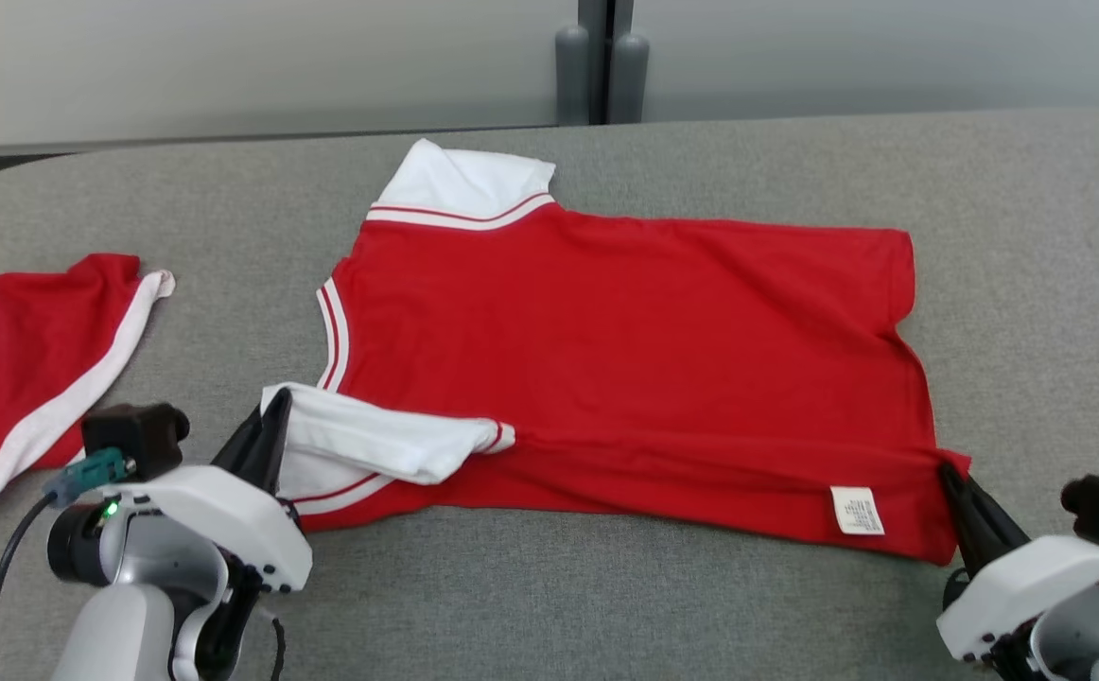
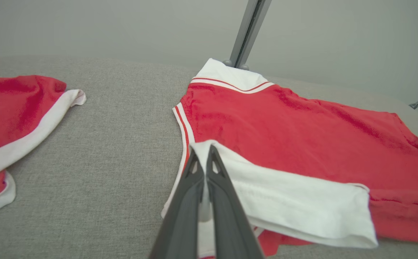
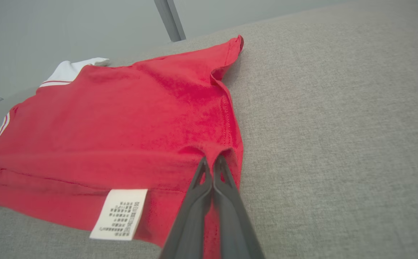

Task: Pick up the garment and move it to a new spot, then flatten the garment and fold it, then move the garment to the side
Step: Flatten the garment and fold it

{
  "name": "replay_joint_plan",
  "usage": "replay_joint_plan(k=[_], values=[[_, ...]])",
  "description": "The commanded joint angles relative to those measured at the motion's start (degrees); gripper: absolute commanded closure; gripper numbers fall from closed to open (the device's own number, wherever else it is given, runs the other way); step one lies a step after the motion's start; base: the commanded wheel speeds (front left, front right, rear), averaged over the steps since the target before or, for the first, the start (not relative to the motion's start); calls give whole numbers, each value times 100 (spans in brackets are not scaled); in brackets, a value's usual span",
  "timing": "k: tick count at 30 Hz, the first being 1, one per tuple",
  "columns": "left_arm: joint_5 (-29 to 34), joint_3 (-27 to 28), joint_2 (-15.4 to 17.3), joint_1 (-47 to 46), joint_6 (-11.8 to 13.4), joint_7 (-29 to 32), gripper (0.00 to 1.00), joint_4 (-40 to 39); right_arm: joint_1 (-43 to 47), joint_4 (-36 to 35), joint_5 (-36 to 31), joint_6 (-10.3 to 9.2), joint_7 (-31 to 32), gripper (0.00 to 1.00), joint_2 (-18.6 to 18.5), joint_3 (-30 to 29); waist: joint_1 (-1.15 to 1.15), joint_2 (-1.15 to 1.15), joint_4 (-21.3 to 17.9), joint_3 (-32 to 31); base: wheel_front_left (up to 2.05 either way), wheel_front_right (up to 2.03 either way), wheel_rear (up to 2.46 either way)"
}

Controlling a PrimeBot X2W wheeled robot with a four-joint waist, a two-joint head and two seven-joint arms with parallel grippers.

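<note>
The left gripper (image 1: pixel 277 405), two long dark fingers (image 1: pixel 261 443) on a white wrist housing (image 1: pixel 228 515), is found closed, the red-and-white cloth garment (image 1: pixel 625 359) pinched at its tips. The right gripper (image 1: pixel 949 476) is likewise clamped on that cloth at its tips.

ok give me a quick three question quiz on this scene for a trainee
1. True or false: the left gripper is shut on the white sleeve of the red short-sleeved shirt.
2. Which part of the shirt does the right gripper pinch? A the collar; B the hem corner near the white care label; C the far sleeve.
3. Fill in: the second red garment with a white band lies on the grey fabric surface to the shirt's ____, by the robot's sides.

Key: 1 true; 2 B; 3 left.
</note>
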Motion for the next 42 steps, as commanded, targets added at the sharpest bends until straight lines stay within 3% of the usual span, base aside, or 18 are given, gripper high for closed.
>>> replay_joint_plan(k=[1, 7, 8, 9, 12, 18, 21, 30, 42], values=[[-52, -9, 6, -174, -34, 1, 100, 91, -113, 56, -41, -2, 40, 100, -59, 45, 0, 0, -58, 231, 0, 0, 0], [-89, -227, 80, -1011, -189, -143, 100, 901, -765, 419, -43, -2, -129, 97, -189, 285, 0, 0, -79, 513, 0, 0, 0], [-128, -250, 82, -1116, -221, -211, 55, 1012, -858, 436, -33, -2, -239, 58, -203, 293, 0, 0, -94, 563, 0, 0, 0], [-146, -293, 96, -1181, -235, -258, 0, 1140, -911, 466, -31, -2, -372, 0, -203, 313, 0, 0, -113, 596, 0, 0, 0], [-211, -239, 90, -1299, -270, -742, 0, 1254, -1018, 445, -15, -2, -871, 0, -155, 383, 0, 0, -178, 676, 0, 0, 0], [214, -54, 44, -802, 60, -2330, 0, 1116, -863, 271, -441, -2, -2069, 0, -201, 528, 0, 0, -262, 565, 0, 0, 0], [449, -18, -24, -496, 288, -2692, 0, 866, -698, 101, -706, -2, -2393, 0, -196, 516, 0, 0, -257, 421, 0, 0, 0], [889, -18, -151, 745, 634, -2841, 0, -20, 115, -263, -1019, -2, -2356, 0, -79, 475, 0, 0, -256, -84, 0, 0, 0], [951, -21, -186, 1231, 614, -2843, 0, -28, 434, -460, -982, -2, -2241, 0, -13, 472, 0, 0, -273, -222, 0, 0, 0]])
